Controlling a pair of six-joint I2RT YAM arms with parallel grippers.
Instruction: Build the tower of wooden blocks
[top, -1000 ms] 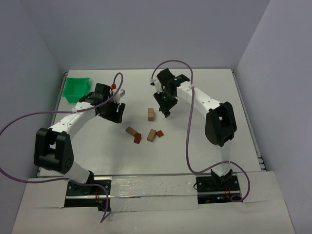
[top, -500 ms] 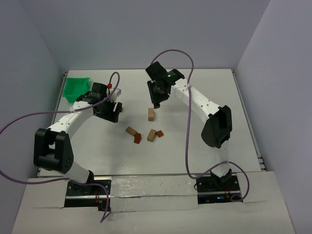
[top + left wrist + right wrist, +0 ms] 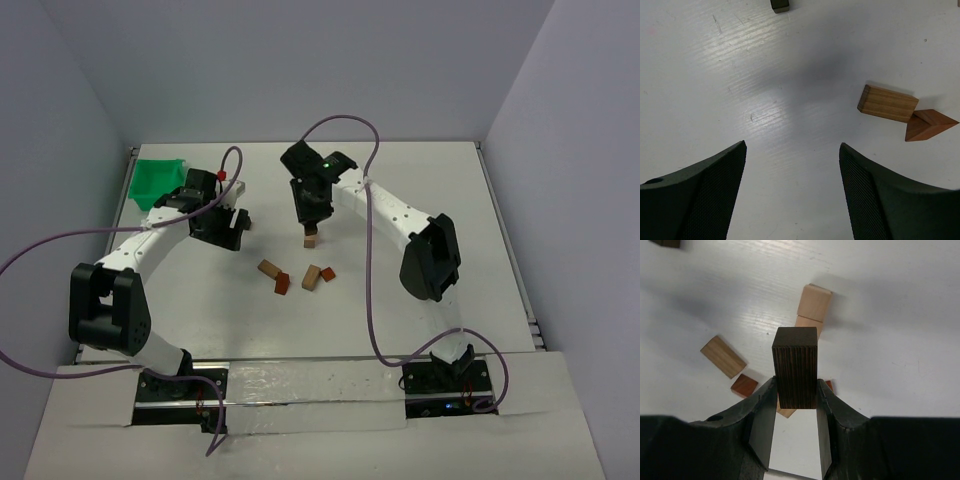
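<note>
The right gripper [image 3: 795,386] is clamped narrowly on a dark brown wooden block [image 3: 795,367], a rectangular piece with fine straight grain, gripped by its lower half so that its upper end stands clear of the black fingers [image 3: 761,417]. Just beyond that end, slightly to the right, is the start of the wood block tower [image 3: 812,307]: two pale tan, smooth-faced blocks touching each other. Whether one sits on the other cannot be told from the wrist view. In the top view the right gripper [image 3: 310,207] hangs close over this tan pair [image 3: 311,237], and the held block is apart from it.

Nearer the arm bases, loose pieces lie on the white table [image 3: 200,300]: a tan rectangular block [image 3: 722,356] beside a small reddish-brown block [image 3: 744,385]. Another tan and reddish pair is partly hidden behind the fingers.

The left gripper [image 3: 792,150] is spread wide and holds nothing, its black textured fingers [image 3: 715,190] above bare scratched tabletop. Ahead of it to the right, a tan grained block [image 3: 887,103] touches a reddish-brown triangular wedge [image 3: 929,125], and a small dark block [image 3: 780,6] lies at the far edge. A green plastic bin [image 3: 158,180] stands at the table's far left corner.
</note>
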